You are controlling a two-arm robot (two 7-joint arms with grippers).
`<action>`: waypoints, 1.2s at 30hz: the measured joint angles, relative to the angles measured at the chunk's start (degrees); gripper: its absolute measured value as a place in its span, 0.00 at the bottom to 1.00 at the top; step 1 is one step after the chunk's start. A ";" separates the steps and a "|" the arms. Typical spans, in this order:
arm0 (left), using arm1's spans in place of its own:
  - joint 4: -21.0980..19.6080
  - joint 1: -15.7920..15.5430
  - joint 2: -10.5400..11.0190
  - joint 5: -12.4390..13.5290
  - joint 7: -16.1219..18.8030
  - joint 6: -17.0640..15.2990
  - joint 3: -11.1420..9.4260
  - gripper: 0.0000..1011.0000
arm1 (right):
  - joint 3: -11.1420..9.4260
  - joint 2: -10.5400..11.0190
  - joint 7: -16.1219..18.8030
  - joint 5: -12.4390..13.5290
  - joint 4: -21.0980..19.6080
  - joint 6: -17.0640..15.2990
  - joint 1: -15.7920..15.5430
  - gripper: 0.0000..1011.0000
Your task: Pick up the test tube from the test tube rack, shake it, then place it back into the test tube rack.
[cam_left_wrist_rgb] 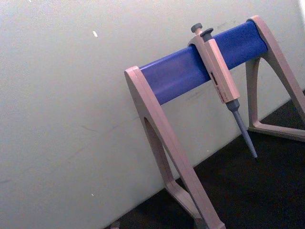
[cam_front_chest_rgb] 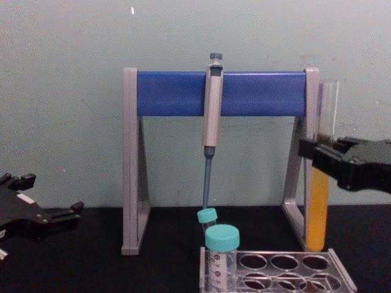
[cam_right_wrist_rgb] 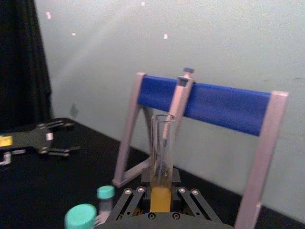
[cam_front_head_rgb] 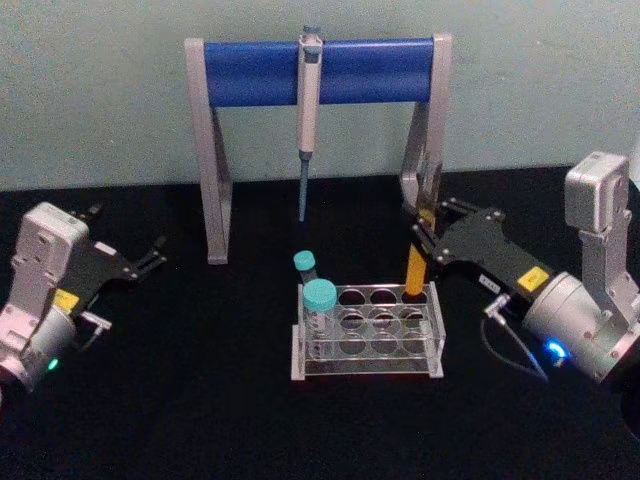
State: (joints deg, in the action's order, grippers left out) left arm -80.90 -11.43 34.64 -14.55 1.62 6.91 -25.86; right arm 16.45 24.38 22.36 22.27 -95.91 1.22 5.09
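Right gripper clamped on test tube, tube upright, its bottom at back right hole of rack. Left gripper parked far left, fingers apart.

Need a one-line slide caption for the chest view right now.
Right gripper holds the tube upright at the rack's right rear corner; left gripper parked.

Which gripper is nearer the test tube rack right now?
Right. The right gripper holds the test tube just over the test tube rack's back right corner; the left gripper sits well off to its left, open.
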 joint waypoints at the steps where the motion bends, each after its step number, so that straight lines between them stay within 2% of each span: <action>1: 0.00 0.00 0.00 0.00 0.00 0.00 0.00 0.99 | 0.10 0.15 0.19 0.08 -0.33 -0.12 -0.25 0.22; 7: 0.00 0.00 0.00 0.00 0.00 0.00 0.00 0.99 | 1.77 0.38 2.06 0.87 -1.18 -0.54 -0.51 0.22; 9: 0.00 0.00 0.00 0.00 0.00 0.00 0.00 0.99 | 3.16 -0.16 3.23 1.28 -0.27 -0.48 0.76 0.22; 13: 0.00 0.00 0.00 0.00 0.00 0.00 0.00 0.99 | 4.70 -1.17 4.15 1.49 1.81 0.01 2.95 0.22; 17: 0.00 0.00 0.00 0.00 0.00 0.00 0.00 0.99 | 5.59 -2.45 4.41 1.59 4.41 1.13 5.29 0.22; 26: 0.00 0.00 0.00 0.00 0.00 0.00 0.00 0.99 | 5.30 -5.12 2.80 1.40 9.38 4.06 8.93 0.22; 36: 0.00 0.00 0.00 0.00 0.00 0.00 0.00 0.99 | 3.59 -5.22 0.85 0.70 9.81 4.20 8.65 0.22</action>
State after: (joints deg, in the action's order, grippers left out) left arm -80.90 -11.43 34.65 -14.55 1.62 6.91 -25.86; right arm 20.04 19.16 23.21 22.98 -86.10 5.42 13.74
